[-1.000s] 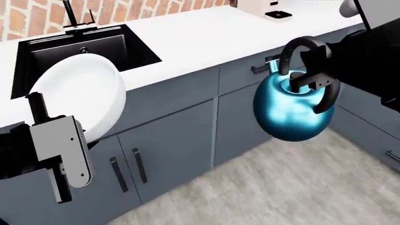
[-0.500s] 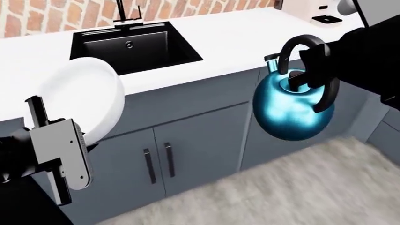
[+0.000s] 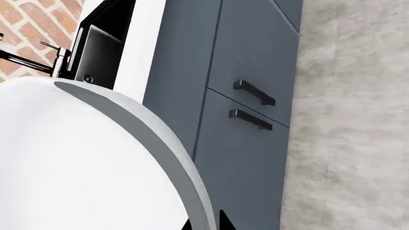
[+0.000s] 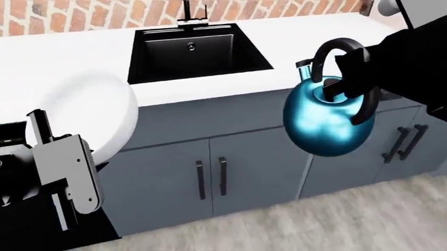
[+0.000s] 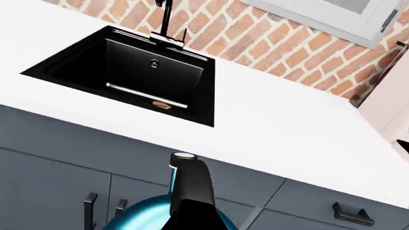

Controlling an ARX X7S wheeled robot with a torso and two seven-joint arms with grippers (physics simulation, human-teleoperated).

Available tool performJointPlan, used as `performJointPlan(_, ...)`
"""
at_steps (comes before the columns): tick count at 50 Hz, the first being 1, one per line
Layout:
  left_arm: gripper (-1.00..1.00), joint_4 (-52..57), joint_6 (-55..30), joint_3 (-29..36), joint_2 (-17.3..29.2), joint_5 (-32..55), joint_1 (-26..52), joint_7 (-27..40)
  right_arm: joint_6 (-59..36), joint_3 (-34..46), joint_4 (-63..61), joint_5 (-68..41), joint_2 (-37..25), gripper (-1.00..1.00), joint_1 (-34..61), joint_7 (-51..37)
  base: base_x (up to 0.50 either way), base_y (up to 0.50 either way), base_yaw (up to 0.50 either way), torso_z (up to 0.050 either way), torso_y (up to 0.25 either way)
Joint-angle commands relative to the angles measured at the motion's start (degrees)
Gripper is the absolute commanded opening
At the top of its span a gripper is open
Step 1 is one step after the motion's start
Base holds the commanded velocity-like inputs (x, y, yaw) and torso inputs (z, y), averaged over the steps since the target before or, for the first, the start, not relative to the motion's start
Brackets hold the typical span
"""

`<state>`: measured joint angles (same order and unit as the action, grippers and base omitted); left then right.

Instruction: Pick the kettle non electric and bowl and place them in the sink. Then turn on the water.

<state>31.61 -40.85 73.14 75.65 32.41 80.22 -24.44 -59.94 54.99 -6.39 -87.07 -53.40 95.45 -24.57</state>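
Observation:
My left gripper point(image 4: 66, 157) is shut on the rim of the white bowl point(image 4: 91, 112), held tilted on edge in front of the counter at the left; the bowl fills the left wrist view point(image 3: 83, 163), its rim between the dark fingertips point(image 3: 225, 221). My right gripper point(image 4: 347, 78) is shut on the black arched handle of the teal kettle point(image 4: 325, 123), which hangs in the air before the cabinets at the right; its handle and top show in the right wrist view point(image 5: 188, 191). The black sink point(image 4: 196, 49) with its faucet point(image 4: 187, 11) lies in the counter behind, between both arms. No water is running.
White countertop point(image 4: 63, 57) with a brick wall point(image 4: 84, 13) behind it. Grey cabinet doors with black handles point(image 4: 209, 178) stand below. A small brown object point(image 5: 162, 105) lies in the sink basin. Grey floor point(image 4: 314, 225) in front.
The whole view has swung left: sink and cabinets have slid to the right and now sit centred. Both grippers keep their hold, bowl and kettle unchanged in the frame.

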Motion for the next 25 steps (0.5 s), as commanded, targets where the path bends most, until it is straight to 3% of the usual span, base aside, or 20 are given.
performJointPlan(1,-1.0,0.02,0.41,-1.08,0.17,-1.09,1.58,0.78,-0.08,-1.16,0.42,2.76,0.36,-1.0,1.33,0.03,0.0,0.0,0.5,0.0,0.01)
performJointPlan(25,-1.0,-0.34,0.9,-1.17,0.37,-1.03,0.69,1.35,-0.15,-1.03,0.42,3.11,0.49,-1.0,1.32,0.13,0.0,0.0,0.5,0.001,0.002)
